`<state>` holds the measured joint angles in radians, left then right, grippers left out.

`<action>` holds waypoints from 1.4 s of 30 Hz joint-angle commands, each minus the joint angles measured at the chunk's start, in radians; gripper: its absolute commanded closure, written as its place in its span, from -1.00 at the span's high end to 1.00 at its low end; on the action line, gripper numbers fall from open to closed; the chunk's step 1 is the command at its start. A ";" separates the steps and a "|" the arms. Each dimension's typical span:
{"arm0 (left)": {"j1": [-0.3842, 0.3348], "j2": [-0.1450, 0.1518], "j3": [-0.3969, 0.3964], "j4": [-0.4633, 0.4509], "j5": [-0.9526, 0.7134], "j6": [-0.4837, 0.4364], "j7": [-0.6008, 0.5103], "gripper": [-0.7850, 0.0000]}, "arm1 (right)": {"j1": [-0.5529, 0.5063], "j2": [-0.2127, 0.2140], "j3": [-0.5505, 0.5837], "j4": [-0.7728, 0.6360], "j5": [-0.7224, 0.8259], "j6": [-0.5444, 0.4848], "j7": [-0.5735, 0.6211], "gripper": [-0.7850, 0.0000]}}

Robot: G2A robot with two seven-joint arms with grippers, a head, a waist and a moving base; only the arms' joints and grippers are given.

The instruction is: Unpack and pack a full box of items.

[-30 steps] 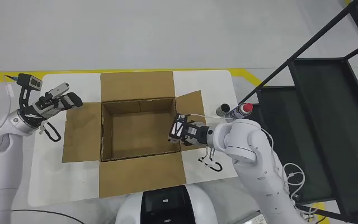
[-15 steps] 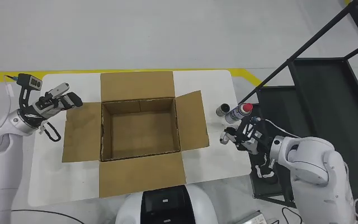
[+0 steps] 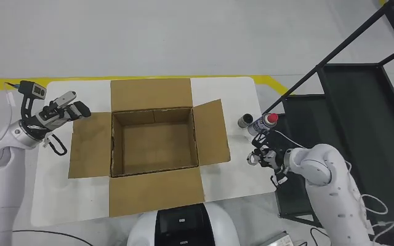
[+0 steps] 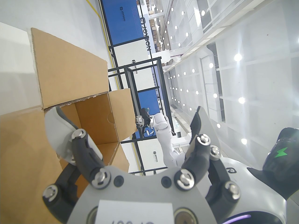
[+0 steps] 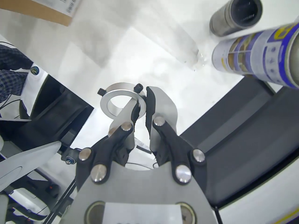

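Box (image 3: 154, 144) empty on the desk (image 3: 234, 98), unpacking seemingly near done; right claw (image 5: 142, 103) pinched tight on a metal ring (image 5: 118, 87) near the spray can (image 5: 257, 54); left claw (image 4: 126, 117) spread wide, empty; repacking remains.

Brown box (image 3: 151, 93); white table (image 3: 223, 92); silver ring (image 5: 119, 87); red-capped, blue-yellow can (image 3: 263, 123).

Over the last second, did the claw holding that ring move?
Yes. The right claw, gripping the silver metal ring, went from the brown cardboard box's right wall toward the red-capped spray can.
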<state>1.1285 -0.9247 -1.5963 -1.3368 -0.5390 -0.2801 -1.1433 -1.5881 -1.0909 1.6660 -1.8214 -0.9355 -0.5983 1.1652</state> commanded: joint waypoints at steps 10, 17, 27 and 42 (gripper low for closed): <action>0.000 0.000 0.000 0.000 0.000 0.000 0.000 1.00 | 0.116 -0.004 -0.188 0.174 -0.282 0.134 -0.032 -1.00; 0.000 0.000 0.000 0.000 0.000 0.000 0.000 1.00 | 0.179 -0.013 -0.274 0.312 -0.350 0.191 -0.085 -1.00; 0.000 0.000 0.000 0.000 0.000 0.000 0.000 1.00 | 0.245 -0.022 -0.342 0.411 -0.356 0.211 -0.103 1.00; 0.000 0.000 0.000 0.000 0.000 0.000 0.000 1.00 | 0.113 0.011 -0.214 0.193 -0.252 0.076 -0.070 1.00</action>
<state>1.1285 -0.9248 -1.5963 -1.3368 -0.5390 -0.2801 -1.1433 -1.4591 -1.0836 1.4279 -1.6161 -1.2135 -0.4987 1.1000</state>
